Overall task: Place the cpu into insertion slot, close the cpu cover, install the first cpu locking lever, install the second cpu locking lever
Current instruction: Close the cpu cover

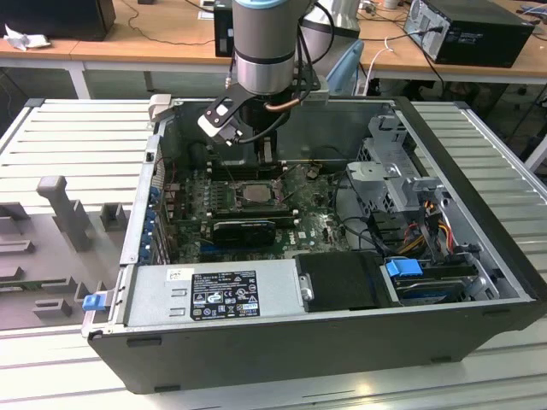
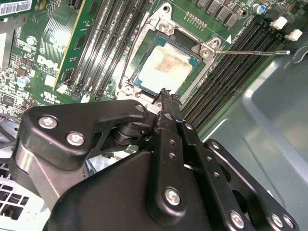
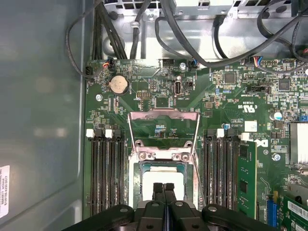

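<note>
The cpu [image 3: 163, 177] lies flat in the insertion slot [image 3: 135, 179] of the green motherboard, its pale metal face up; it is also seen in the second wrist view [image 2: 166, 67] and in the exterior view [image 1: 254, 193]. The cpu cover [image 3: 163, 113] is swung open away from the slot, and the board shows through its window. Two thin wire levers [image 3: 129, 139] stand released at either side; one lever [image 2: 250, 52] sticks out over the RAM slots. My gripper [image 3: 163, 186] [image 2: 164, 94] hovers just above the near edge of the chip, shut and holding nothing.
Black RAM slots [image 3: 103, 173] flank the socket on both sides. Cable bundles [image 3: 192, 43] run along the case wall beyond the board. In the exterior view a power supply [image 1: 214, 295] and a drive cage [image 1: 393, 179] take up the case's front and right.
</note>
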